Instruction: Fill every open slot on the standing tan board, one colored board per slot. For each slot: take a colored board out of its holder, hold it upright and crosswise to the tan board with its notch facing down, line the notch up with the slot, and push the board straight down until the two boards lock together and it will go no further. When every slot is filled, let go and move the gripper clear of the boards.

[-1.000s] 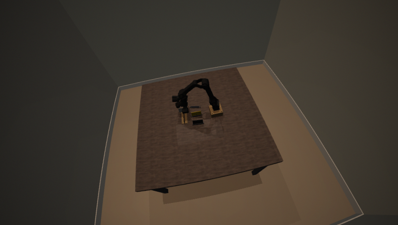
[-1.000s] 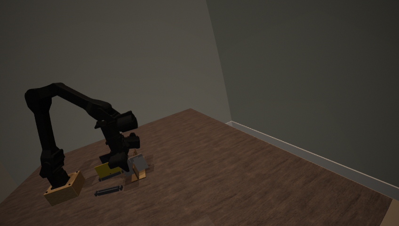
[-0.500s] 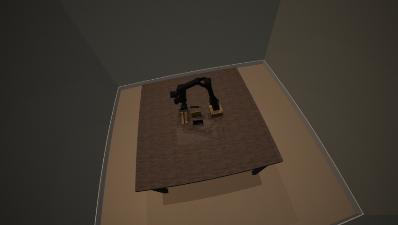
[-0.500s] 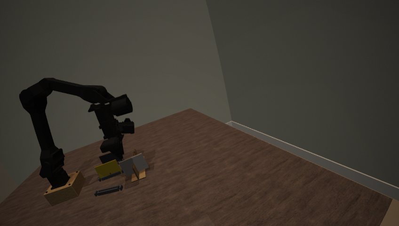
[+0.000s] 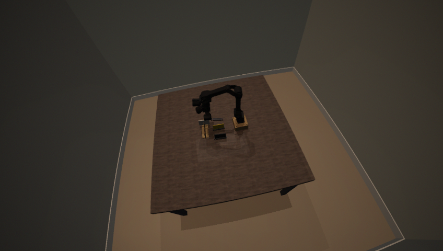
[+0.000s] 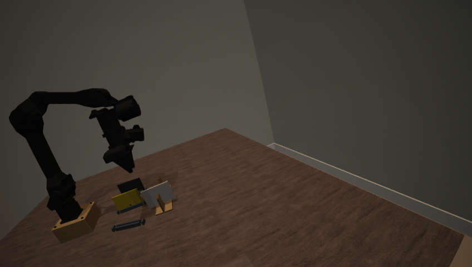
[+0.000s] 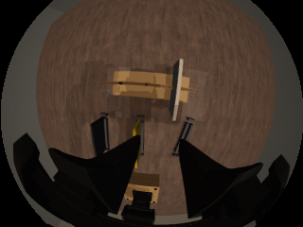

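Brown wood-grain table (image 5: 236,168) (image 6: 265,198) (image 7: 151,43), grey walls (image 5: 192,40) (image 6: 132,49); jaws (image 6: 131,171) spread above.

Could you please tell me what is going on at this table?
A single robot arm is fitting colored boards crosswise into a standing tan board. A white board stands across it near one end. The yellow board and the black board are in their holders, and a third holder is empty. The pincer hangs open above, holding nothing.
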You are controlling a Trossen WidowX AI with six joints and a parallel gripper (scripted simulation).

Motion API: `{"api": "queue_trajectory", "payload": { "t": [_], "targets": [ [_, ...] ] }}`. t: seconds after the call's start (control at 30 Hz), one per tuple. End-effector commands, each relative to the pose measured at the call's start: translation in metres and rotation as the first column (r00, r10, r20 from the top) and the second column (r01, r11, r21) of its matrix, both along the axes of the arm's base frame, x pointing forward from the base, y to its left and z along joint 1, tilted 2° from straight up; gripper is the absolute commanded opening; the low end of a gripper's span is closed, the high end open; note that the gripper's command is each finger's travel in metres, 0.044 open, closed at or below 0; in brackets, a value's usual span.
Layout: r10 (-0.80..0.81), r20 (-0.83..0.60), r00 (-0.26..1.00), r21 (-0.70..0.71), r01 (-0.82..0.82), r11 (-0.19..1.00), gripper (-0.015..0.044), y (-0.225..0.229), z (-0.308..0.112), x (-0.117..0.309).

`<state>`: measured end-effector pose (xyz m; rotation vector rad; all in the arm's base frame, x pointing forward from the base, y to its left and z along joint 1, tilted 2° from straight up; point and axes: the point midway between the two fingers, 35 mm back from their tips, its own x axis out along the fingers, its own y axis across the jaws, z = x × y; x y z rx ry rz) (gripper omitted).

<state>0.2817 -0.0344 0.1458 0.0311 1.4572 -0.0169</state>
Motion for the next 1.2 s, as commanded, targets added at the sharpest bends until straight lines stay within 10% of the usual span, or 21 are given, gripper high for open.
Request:
{"api": "queue_trajectory", "payload": {
  "t": [0.0, 0.23, 1.17],
  "targets": [
    [0.009, -0.014, 1.0, 0.003, -0.009, 1.0, 0.0189, 0.016, 0.005, -0.028],
    [0.038, -0.065, 0.997, 0.009, -0.038, 0.999, 0.0189, 0.044, 0.006, -0.102],
    [0.038, -0.065, 0.997, 0.009, -0.038, 0.999, 0.0189, 0.046, -0.085, -0.098]
  ]
}}
